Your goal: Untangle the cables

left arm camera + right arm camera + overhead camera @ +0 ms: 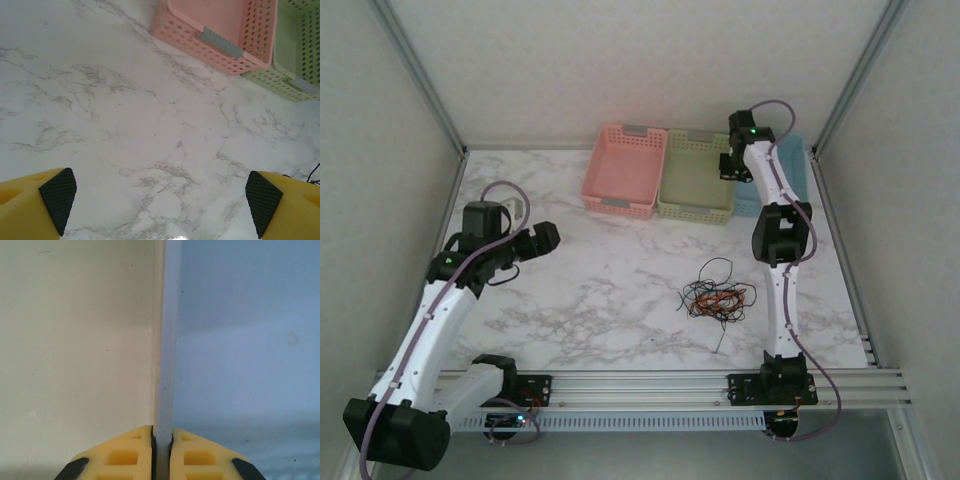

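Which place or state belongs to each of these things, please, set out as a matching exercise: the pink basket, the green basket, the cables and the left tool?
Things:
1 pink basket
2 green basket
3 cables
4 left tool

Places or states:
A open above bare table
B farthest left at the back of the table
C tangled on the table beside the right arm
D just left of the blue basket

Pairs: 1-B, 2-D, 3-C, 4-A.

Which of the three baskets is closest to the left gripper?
The pink basket, at the left end of the row. The green basket and the blue basket stand farther right, away from the left gripper.
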### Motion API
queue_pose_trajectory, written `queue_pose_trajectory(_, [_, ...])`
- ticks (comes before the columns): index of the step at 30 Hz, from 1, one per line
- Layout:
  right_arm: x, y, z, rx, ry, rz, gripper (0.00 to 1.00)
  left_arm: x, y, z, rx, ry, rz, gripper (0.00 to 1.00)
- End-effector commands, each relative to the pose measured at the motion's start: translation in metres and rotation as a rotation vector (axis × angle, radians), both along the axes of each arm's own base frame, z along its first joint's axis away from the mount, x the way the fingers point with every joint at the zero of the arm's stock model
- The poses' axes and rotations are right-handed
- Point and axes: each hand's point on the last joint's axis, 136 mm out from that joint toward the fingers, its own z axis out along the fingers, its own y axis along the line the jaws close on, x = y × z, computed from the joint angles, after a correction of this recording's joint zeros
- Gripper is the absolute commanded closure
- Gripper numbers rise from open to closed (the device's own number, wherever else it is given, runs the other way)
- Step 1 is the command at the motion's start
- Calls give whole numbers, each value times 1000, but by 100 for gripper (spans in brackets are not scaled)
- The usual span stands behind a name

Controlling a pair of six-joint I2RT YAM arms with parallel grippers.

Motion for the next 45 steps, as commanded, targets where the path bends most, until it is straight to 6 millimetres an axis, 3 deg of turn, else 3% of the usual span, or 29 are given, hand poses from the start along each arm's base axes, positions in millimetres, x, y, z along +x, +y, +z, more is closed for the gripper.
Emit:
queue_pose_trajectory(1, [-13,55,-28,51,66,157,99,-4,2,5,6,-22,15,10])
queue_pose_trajectory(11, [-18,95,-34,106,70,165,96,-11,2,18,11,-37,-1,10])
queue_pose_trajectory(15, [-18,99,-28,117,68,153,74,-17,4,19,25,-53,-8,2])
queue_pose_trajectory(18, [-20,95,-2,115,33,135,54,-20,8,24,33,-84,7,0])
queue_pose_trajectory(21, [-25,90,36,110,-32,125,46,-24,11,30,35,-117,21,0])
queue_pose_trajectory(25, [-45,82,102,130,-140,109,41,-29,13,32,19,-135,32,0])
queue_pose_trajectory(29, [-85,71,143,149,-191,95,41,-39,-4,40,-40,-143,-61,2])
queue_pose_trajectory(33, [-140,52,162,153,-214,68,41,-49,-6,47,-20,-150,-107,4])
queue_pose_trajectory(36, [-192,40,146,187,-160,18,41,-54,-5,47,-3,-154,-122,5])
queue_pose_trajectory(39, [-251,41,111,258,-72,11,42,-57,-9,42,-30,-151,-128,6])
queue_pose_trajectory(42, [-304,51,76,316,40,14,44,-57,-9,36,-32,-140,-127,7])
queue_pose_trajectory(45, [-342,70,54,383,113,10,46,-57,-9,34,-29,-142,-128,7])
